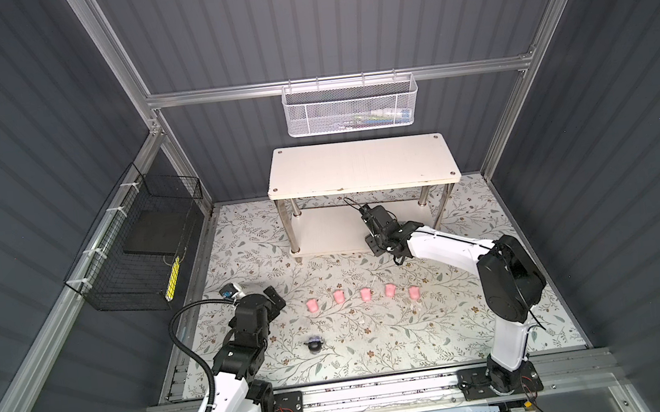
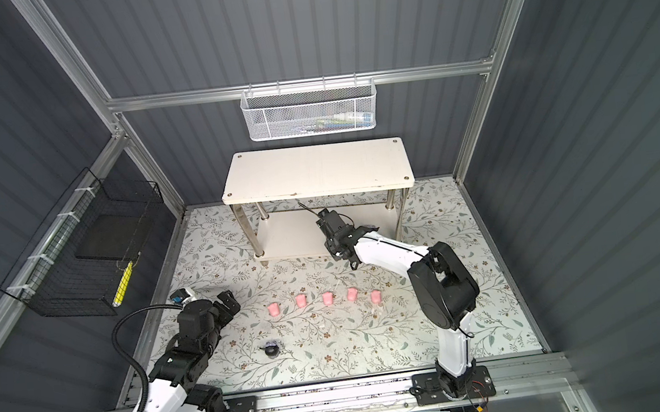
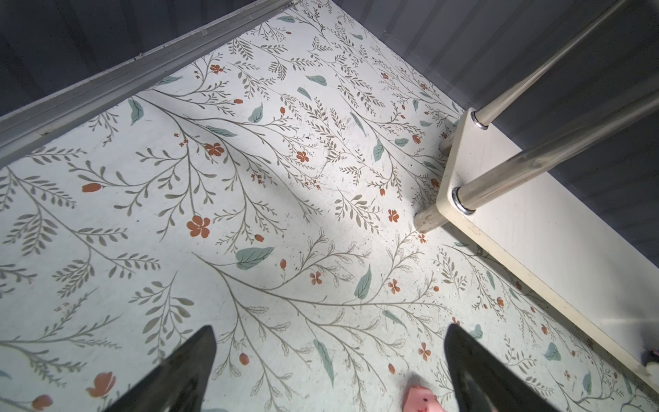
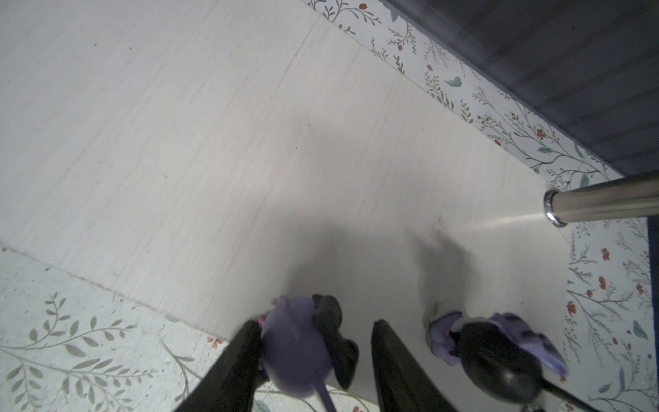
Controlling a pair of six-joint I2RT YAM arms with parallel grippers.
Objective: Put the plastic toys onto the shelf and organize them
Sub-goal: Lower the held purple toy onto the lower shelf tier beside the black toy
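Purple toy (image 4: pixel 296 353) sits between the jaws of the right gripper (image 4: pixel 313 324) over the lower board of the shelf (image 4: pixel 214 142) — whether gripped or freed is unclear — with another purple toy (image 4: pixel 492 346) just beside it.

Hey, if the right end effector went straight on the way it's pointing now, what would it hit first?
Probably the shelf's lower board: the right end effector, a purple toy between its fingers, angles down at bare board. Depth is unclear.
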